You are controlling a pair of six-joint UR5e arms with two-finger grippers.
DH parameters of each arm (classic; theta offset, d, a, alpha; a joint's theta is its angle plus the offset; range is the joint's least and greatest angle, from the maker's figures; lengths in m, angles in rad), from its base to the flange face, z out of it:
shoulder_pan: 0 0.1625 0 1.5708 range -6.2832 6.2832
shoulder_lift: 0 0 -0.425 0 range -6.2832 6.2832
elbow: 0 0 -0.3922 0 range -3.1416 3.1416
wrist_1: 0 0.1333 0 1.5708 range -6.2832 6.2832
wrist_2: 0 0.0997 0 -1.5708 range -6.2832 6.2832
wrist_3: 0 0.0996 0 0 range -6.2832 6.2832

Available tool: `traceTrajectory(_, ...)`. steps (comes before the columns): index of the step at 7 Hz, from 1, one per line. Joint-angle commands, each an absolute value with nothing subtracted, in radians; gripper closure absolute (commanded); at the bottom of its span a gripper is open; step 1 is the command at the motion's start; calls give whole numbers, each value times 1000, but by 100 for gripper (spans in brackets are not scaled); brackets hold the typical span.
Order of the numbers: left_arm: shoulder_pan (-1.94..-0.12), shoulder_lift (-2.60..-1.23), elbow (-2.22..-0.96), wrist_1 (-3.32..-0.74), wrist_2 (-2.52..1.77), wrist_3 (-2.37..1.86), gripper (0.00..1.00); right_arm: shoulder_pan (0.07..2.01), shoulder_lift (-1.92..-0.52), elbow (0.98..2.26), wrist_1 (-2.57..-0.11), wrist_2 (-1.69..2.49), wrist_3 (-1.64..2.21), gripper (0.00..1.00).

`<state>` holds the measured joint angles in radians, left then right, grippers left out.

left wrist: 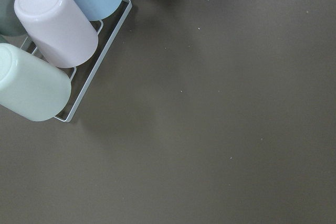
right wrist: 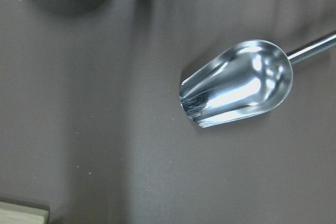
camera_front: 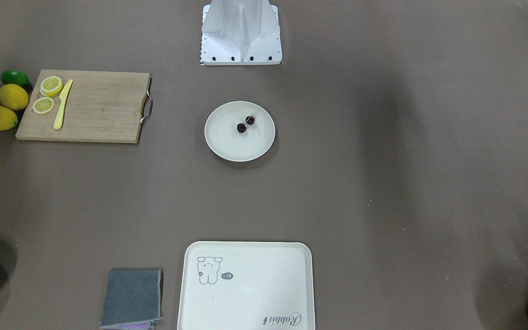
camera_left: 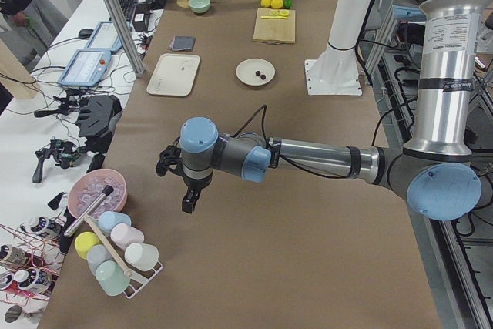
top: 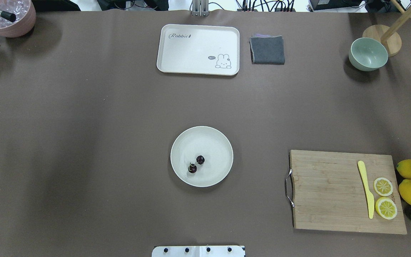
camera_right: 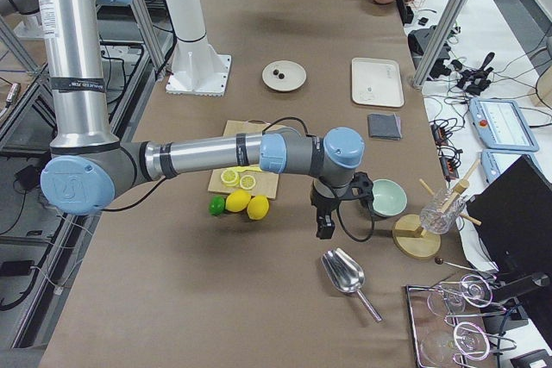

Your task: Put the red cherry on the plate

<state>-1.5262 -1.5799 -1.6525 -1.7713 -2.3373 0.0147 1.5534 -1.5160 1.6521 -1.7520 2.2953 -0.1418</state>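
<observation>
Nearest the robot's base, the red cherries lie inside the plate [top: 219, 142], on its near-left part; the placing looks done. The pair is probably light, glossy and quick to roll, best pinched gently where the stems join. At the table's ends the left gripper [camera_left: 188, 199] hangs by a cup rack [camera_left: 115, 256], the right gripper [camera_right: 325, 227] by a metal scoop [right wrist: 236, 82]; both are spread wide open. Farthest lies the cream tray [top: 191, 50].
</observation>
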Motion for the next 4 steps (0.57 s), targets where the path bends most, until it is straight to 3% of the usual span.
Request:
traceTrajectory(1,-1529,-1578,-1651,-1769,-2333,14,2,1621,-1563,1614,-1695,2302,-160,0)
traceTrajectory(4,-1548,-1562,-1651,-1753,-2264,18,2,1634,-1559,1624,-1701,2303,-144,0)
